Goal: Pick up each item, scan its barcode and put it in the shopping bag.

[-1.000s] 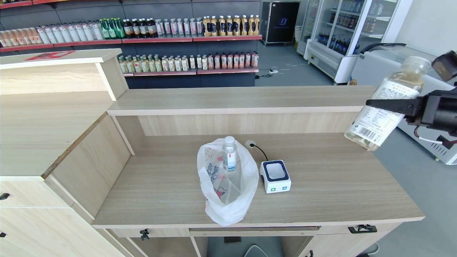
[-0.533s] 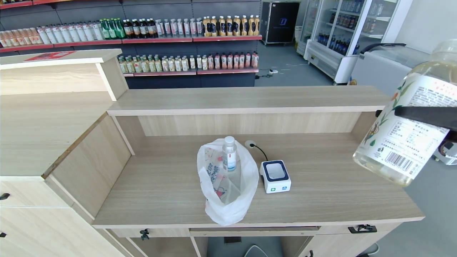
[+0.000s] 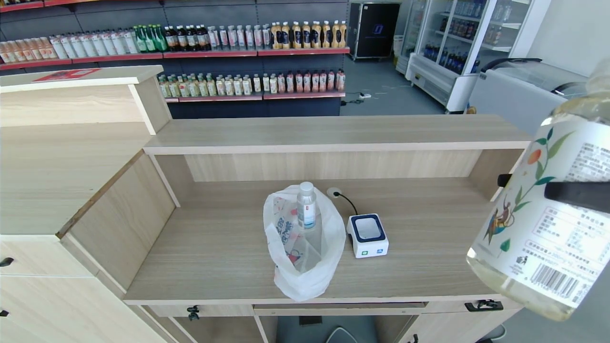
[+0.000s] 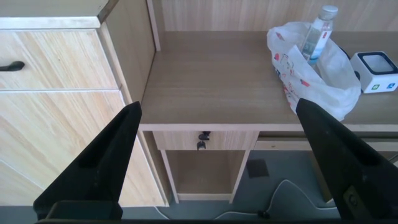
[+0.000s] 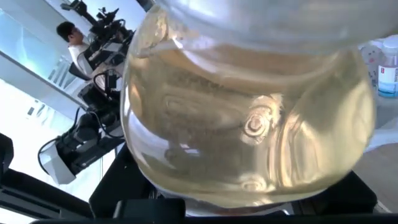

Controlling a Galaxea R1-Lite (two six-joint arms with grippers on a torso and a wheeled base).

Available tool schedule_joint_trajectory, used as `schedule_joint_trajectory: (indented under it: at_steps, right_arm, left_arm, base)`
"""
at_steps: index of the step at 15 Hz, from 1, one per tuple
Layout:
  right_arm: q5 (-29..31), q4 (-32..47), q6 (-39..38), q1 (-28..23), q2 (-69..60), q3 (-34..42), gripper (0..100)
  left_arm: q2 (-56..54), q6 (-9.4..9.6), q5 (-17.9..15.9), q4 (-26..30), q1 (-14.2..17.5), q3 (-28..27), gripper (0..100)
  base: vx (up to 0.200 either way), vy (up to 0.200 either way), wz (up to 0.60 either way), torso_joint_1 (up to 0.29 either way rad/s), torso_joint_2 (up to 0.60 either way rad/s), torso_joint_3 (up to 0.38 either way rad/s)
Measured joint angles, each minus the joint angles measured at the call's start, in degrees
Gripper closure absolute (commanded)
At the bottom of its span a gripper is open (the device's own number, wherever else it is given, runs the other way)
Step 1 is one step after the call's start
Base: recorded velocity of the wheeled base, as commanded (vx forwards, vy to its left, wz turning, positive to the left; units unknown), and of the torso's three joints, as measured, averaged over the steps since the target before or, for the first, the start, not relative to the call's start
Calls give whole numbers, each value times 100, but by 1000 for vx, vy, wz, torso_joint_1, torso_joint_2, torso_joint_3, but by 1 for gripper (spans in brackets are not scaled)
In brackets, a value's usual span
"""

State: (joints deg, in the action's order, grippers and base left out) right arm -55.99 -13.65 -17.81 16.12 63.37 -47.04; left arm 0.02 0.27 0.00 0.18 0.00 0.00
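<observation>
Head view: drink bottle (image 3: 543,214), lower right of frame, pinched mid-label by right gripper (image 3: 574,196); shopping bag (image 3: 330,247) and scanner (image 3: 367,234) centre. Left wrist view: left gripper (image 4: 217,107) spread, empty. Right wrist view: bottle full, likely heavy, rigid, slick; grip mid-body

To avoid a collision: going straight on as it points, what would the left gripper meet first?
Likely the counter's front edge, just above the drawer; the left gripper is open, depth unclear.

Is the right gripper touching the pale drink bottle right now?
Touching. The head view shows a black finger of the right gripper pressed across the label of the bottle, which is held up off the counter.
</observation>
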Motion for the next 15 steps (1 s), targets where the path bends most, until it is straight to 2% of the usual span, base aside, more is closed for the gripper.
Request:
schedule_joint_trajectory:
  at_steps: [3,15]
  right_arm:
    - [-6,503,5,183,-246,50,100]
    - [24,514,51,279,-30,79,100]
  left_arm:
    - [0,0,0,0,0,0,0]
    - [0,-2,0,0,0,0,0]
  base:
    - [0,0,0,0,0,0]
    - [0,0,0,0,0,0]
